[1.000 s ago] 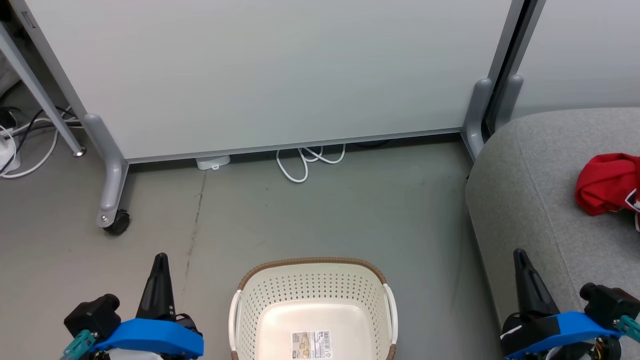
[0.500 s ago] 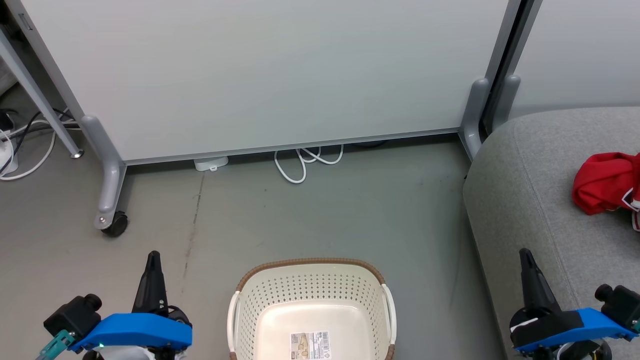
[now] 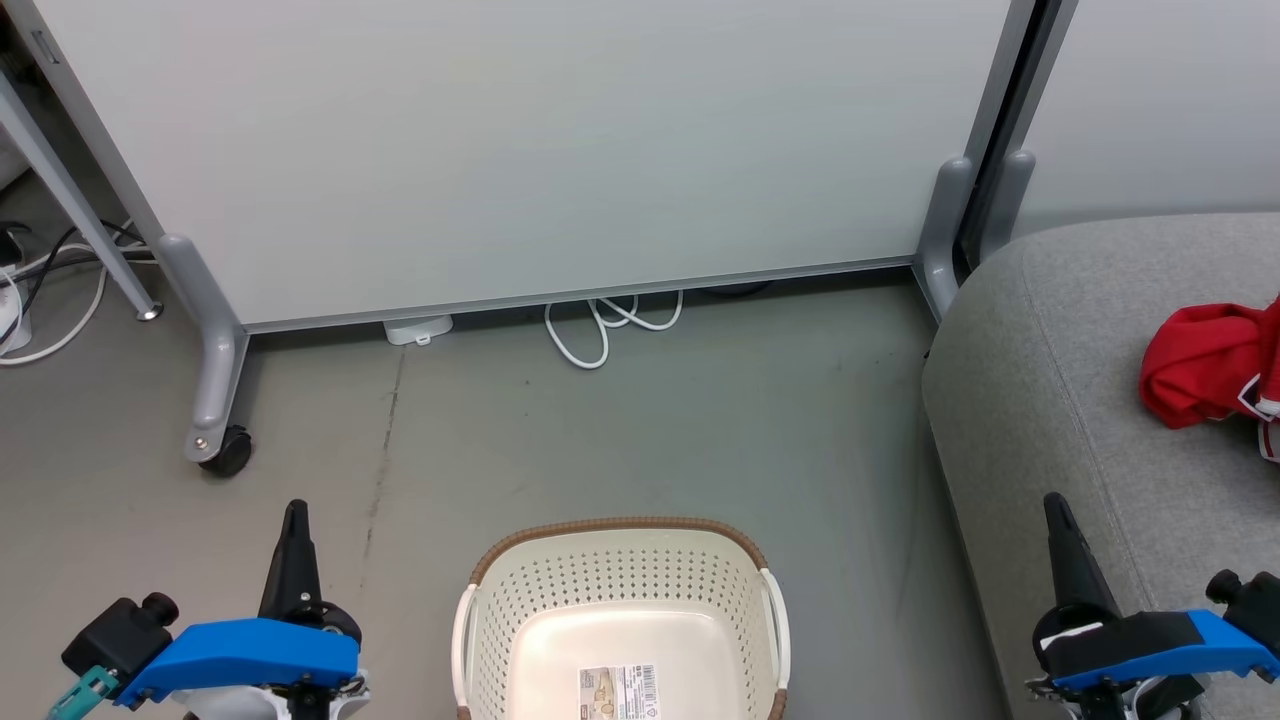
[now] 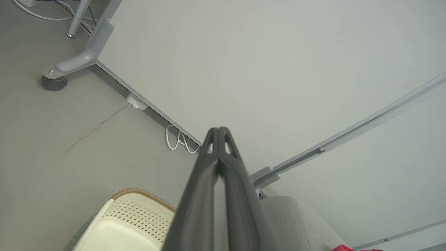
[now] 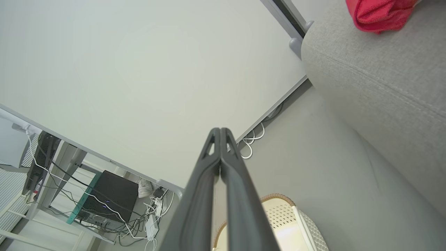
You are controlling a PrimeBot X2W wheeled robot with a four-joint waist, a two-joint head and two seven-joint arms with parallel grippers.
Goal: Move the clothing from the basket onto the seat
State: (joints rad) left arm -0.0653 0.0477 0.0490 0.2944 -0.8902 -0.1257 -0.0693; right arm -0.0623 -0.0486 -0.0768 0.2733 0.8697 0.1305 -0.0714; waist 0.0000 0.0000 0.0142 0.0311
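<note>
Shift leftward of left gripper (image 3: pixel 294 512)

Red clothing (image 3: pixel 1205 362), grey seat (image 3: pixel 1060 400), cream perforated basket (image 3: pixel 620 585), brown-rimmed.

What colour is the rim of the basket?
The basket has a brown, woven-look rim over cream perforated walls; best seen in the head view.

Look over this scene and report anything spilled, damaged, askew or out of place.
Nothing serious. The basket stands upright, showing just a label inside. The red clothing lies crumpled on the seat. A white cable loops loose on the floor under the partition.
</note>
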